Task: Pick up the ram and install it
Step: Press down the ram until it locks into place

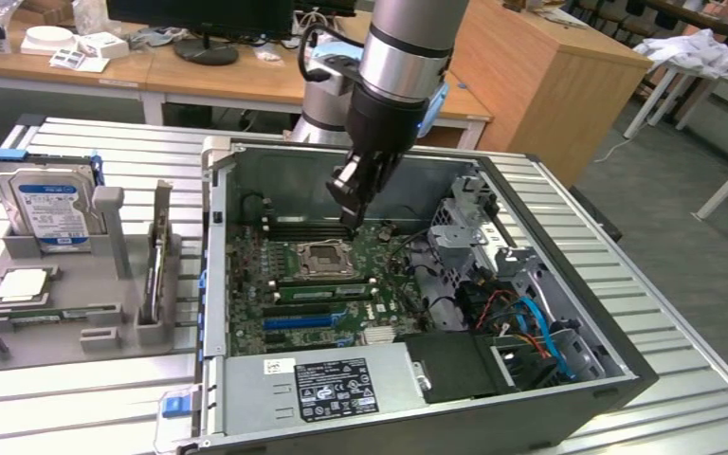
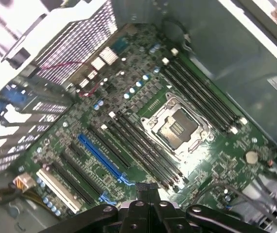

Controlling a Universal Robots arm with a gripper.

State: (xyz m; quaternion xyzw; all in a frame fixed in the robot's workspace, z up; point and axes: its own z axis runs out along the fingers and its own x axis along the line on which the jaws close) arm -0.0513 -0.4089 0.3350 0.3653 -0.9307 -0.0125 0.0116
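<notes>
Exterior view: clenched tool hangs over memory slots at the socket's twelve o'clock; probably installing, which demands exact slot alignment.

One hard drive, one open computer case, one motherboard, one CPU socket.

The motherboard is green, dotted with small silver and dark parts; its memory slots are black, one expansion slot bright blue, another white; the gripper is black on a silver and grey arm; the case is dark grey; the drive at left is silver with a blue label; the ridged bench is pale grey metal.
</notes>
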